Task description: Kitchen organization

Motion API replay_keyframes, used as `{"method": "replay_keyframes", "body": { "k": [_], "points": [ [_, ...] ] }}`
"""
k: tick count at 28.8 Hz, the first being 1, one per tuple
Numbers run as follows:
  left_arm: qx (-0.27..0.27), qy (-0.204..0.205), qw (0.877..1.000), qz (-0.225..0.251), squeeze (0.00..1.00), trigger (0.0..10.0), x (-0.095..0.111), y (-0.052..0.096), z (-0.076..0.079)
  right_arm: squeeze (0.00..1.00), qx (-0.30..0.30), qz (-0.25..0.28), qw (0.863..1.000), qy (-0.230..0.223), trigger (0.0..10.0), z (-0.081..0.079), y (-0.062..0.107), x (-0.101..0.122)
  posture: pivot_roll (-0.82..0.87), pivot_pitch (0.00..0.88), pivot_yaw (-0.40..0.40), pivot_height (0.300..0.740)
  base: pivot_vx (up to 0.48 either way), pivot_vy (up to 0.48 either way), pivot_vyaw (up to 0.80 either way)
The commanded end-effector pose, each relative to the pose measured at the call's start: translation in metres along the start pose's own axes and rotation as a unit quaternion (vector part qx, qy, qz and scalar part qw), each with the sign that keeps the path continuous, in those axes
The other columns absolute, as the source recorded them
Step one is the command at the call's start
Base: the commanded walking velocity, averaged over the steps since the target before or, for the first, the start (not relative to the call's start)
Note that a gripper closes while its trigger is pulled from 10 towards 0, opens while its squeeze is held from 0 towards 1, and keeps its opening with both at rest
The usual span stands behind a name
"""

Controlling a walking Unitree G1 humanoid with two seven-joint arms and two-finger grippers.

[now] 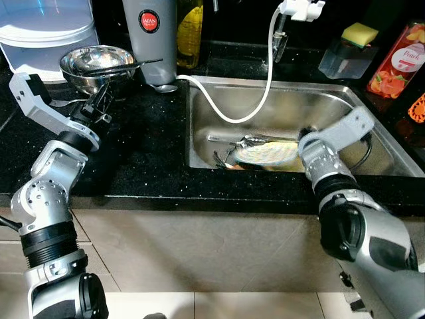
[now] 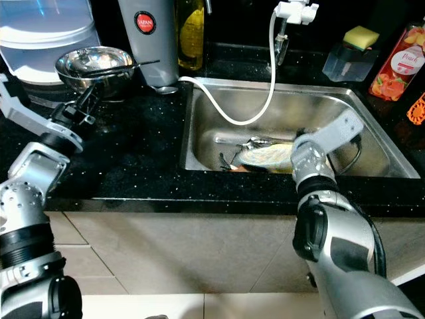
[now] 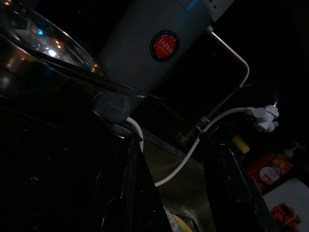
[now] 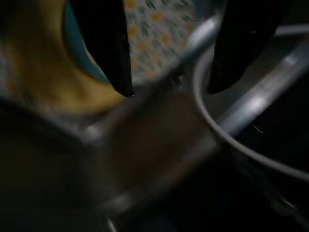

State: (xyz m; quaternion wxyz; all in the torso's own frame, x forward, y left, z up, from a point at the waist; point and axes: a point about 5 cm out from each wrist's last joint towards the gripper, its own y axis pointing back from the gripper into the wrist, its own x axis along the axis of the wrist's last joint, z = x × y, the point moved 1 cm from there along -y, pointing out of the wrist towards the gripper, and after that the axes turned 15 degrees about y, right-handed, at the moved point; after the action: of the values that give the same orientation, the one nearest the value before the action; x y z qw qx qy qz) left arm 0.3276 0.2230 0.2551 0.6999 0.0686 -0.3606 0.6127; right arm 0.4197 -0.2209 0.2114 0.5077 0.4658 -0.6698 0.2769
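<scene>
Jaws of my right gripper (image 4: 169, 89) are standing apart, reaching down inside the steel sink (image 1: 332, 100). Just beyond their tips a patterned plate (image 1: 265, 154) is lying on the sink floor, yellow and teal with small flowers, and metal utensils (image 1: 255, 140) are resting along its far edge. A white hose is passing between the two fingers (image 4: 104, 43). I am holding nothing there.

My left gripper (image 1: 99, 106) is hovering over the black table (image 1: 133, 159), jaws open and empty. Right ahead of them a steel bowl (image 1: 97, 63) is sitting, with a grey canister (image 1: 149, 36) just beside it. The white hose (image 1: 259, 100) is looping from the tap into the sink beyond.
</scene>
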Motion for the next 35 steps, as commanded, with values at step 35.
{"method": "replay_keyframes", "body": {
  "k": [35],
  "points": [
    [0.238,-0.482,0.843,0.023,0.0,10.0,0.039,0.029,-0.028,0.0,0.388,0.164,0.898,0.13,10.0,-0.079,0.102,-0.02,0.27,0.0,-0.052,0.74,0.0,0.0,0.0]
  ]
}}
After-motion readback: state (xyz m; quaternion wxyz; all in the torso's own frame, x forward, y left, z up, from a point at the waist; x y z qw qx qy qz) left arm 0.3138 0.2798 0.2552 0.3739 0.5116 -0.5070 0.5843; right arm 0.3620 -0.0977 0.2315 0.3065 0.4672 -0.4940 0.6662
